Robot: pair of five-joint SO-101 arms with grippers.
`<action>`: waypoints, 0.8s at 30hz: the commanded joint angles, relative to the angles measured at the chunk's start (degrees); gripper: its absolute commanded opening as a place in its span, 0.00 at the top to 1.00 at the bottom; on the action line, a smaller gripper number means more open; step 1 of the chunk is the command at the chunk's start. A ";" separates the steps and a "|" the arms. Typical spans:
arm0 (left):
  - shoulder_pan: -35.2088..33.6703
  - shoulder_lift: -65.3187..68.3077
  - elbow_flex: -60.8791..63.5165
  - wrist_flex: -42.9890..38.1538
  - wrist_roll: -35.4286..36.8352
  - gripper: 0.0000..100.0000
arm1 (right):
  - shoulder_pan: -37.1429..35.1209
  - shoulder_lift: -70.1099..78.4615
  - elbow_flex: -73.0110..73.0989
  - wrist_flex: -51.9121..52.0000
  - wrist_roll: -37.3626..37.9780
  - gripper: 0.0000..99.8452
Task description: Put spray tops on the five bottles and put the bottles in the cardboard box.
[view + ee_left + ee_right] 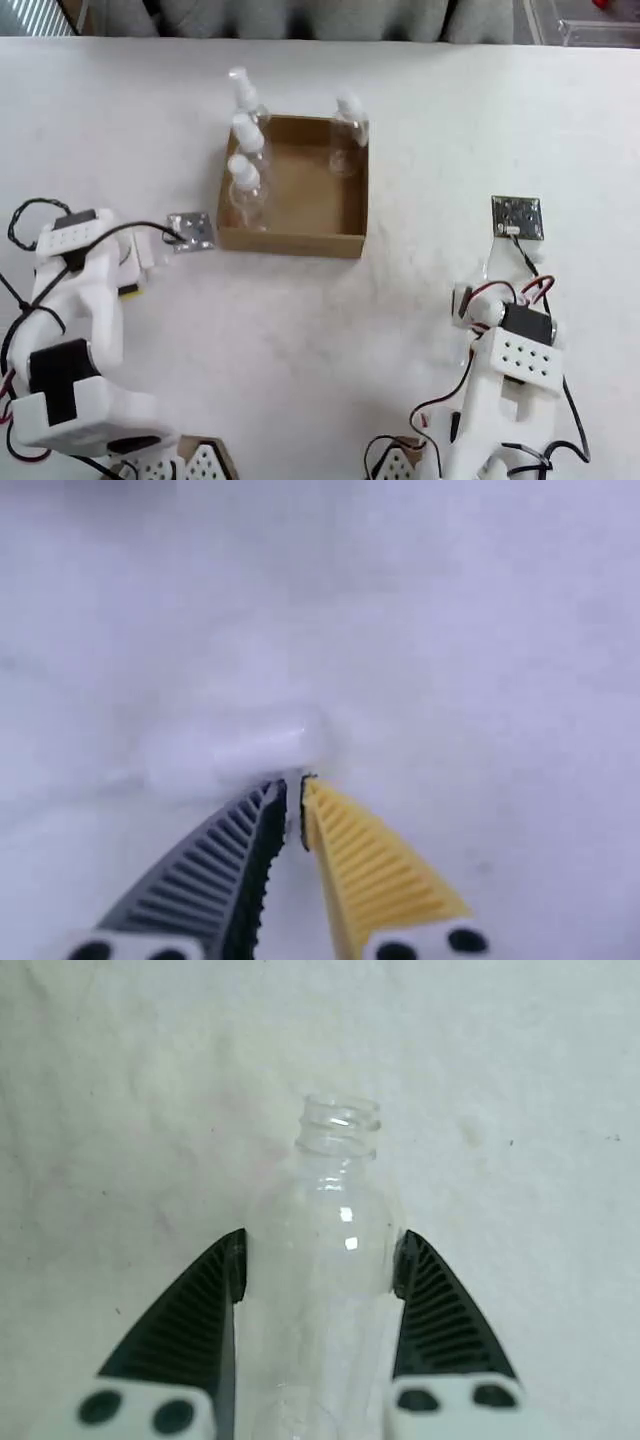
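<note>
The one uncapped bottle (pixel 325 1230) lies off the cardboard box's (pixel 290 243) right front corner, clasped at its shoulders by the right gripper (pixel 320 1247). Its smooth round wall could slip or turn if a top is pressed on askew. Beside the box's left front corner, the left gripper (pixel 293 785) is clenched nearly tight, with a blurred white shape (pixel 250 750) at its tips; whether it pinches that I cannot tell. The box holds four capped bottles (pixel 245 185), three along its left wall and one at its far right corner.

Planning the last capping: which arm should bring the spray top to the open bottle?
Left. The left gripper is shut at the white spray top, apparently pinching it; the right gripper is shut on the uncapped bottle, so it can only hold.
</note>
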 commanded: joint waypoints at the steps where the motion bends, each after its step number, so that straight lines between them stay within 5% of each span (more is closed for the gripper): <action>1: 2.51 -2.07 -0.18 -1.49 3.52 0.95 | 0.31 -1.45 -0.26 0.22 0.62 0.98; 7: 5.14 6.64 -4.66 -8.44 14.15 0.95 | 0.40 -1.45 -0.26 0.22 0.62 0.98; 20: 5.49 6.29 -21.36 9.85 19.69 0.95 | 0.40 -1.45 -0.26 0.13 0.62 0.98; 24: 5.58 5.41 -23.47 13.36 27.69 0.93 | 0.40 -1.45 -0.26 0.13 0.70 0.98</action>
